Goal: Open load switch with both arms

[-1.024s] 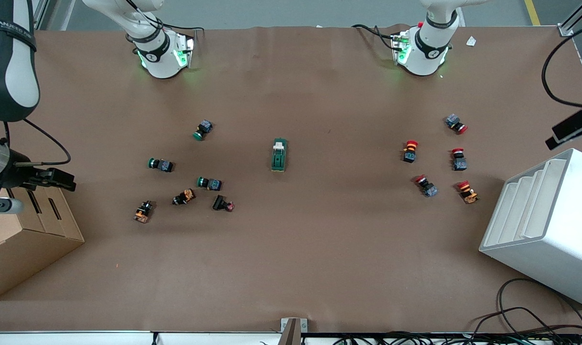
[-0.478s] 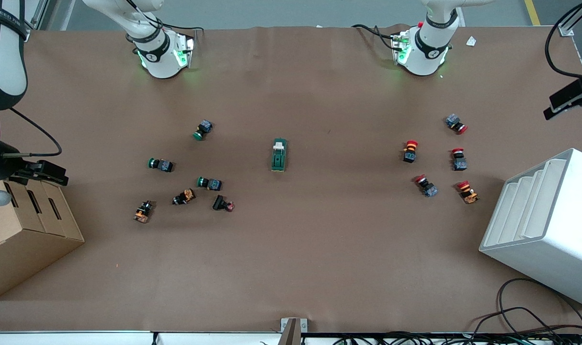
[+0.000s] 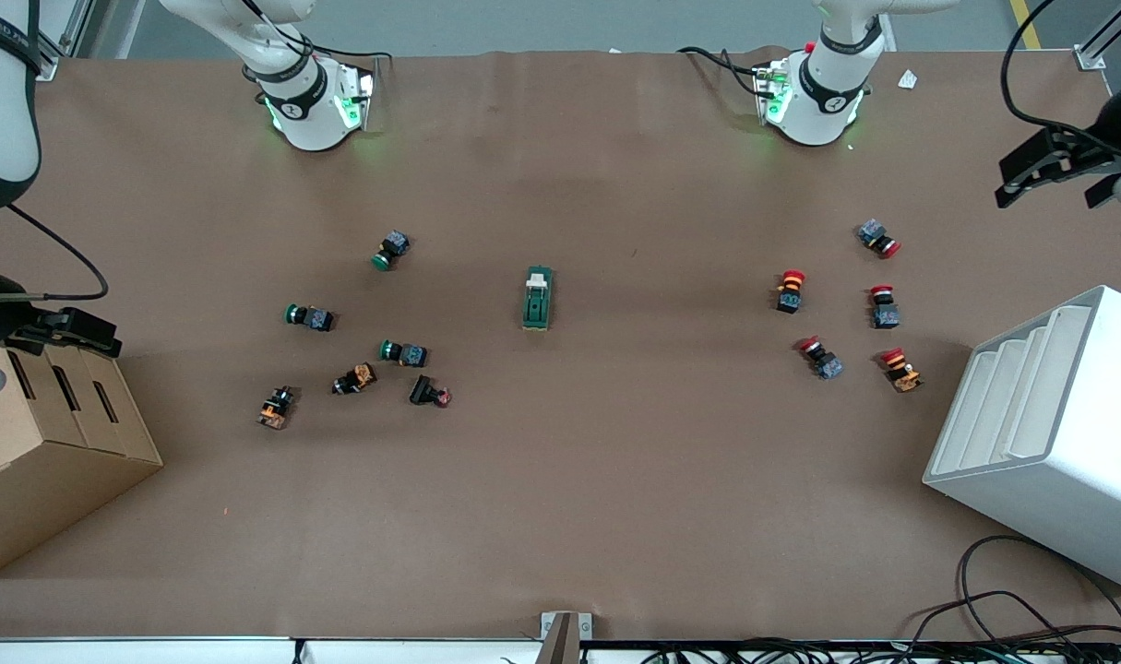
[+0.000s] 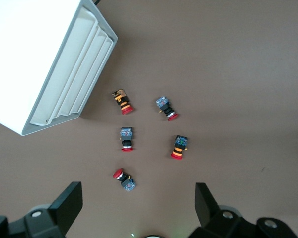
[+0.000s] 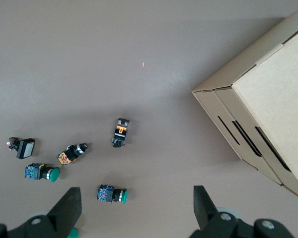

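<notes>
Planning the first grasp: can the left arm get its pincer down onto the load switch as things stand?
Probably yes. The load switch lies alone mid-table with bare surface around it, and the left pincer, open, hangs above the red push buttons; nothing stands between.

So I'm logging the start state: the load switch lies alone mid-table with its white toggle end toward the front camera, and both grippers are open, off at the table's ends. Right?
Not quite. The front view shows the load switch's white toggle end pointing toward the robots' bases, not the camera. The rest holds: it lies alone mid-table, and the left gripper and right gripper are open at their ends of the table.

Brown table (image 3: 615,480): load switch (image 3: 538,298), green buttons (image 3: 309,317), red buttons (image 3: 883,307), cardboard box (image 3: 43,443), white bin (image 3: 1058,433)
</notes>
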Robot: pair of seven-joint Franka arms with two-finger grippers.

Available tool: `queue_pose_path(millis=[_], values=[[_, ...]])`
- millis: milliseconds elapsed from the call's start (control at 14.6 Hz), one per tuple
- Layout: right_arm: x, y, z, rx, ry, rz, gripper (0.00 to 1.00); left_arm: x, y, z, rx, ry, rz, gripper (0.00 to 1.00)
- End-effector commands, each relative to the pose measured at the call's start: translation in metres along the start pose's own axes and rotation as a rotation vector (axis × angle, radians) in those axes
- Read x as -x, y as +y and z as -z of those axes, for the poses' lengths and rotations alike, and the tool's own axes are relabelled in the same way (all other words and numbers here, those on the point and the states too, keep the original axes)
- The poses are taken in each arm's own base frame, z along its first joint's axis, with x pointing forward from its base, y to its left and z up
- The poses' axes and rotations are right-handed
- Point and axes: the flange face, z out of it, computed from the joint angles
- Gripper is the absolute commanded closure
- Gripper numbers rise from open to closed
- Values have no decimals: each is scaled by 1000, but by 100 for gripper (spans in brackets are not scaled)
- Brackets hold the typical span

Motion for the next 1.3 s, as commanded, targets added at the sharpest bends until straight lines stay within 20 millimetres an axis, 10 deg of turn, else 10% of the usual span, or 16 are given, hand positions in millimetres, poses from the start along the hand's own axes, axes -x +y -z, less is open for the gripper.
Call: queue_pose_path(millis=[0, 1229], values=[[5, 2, 16, -1, 27, 9, 0, 9, 6, 4, -21, 19, -10, 0], [47, -30, 22, 2, -87, 43, 0, 10, 5, 11, -14, 45, -27, 0]])
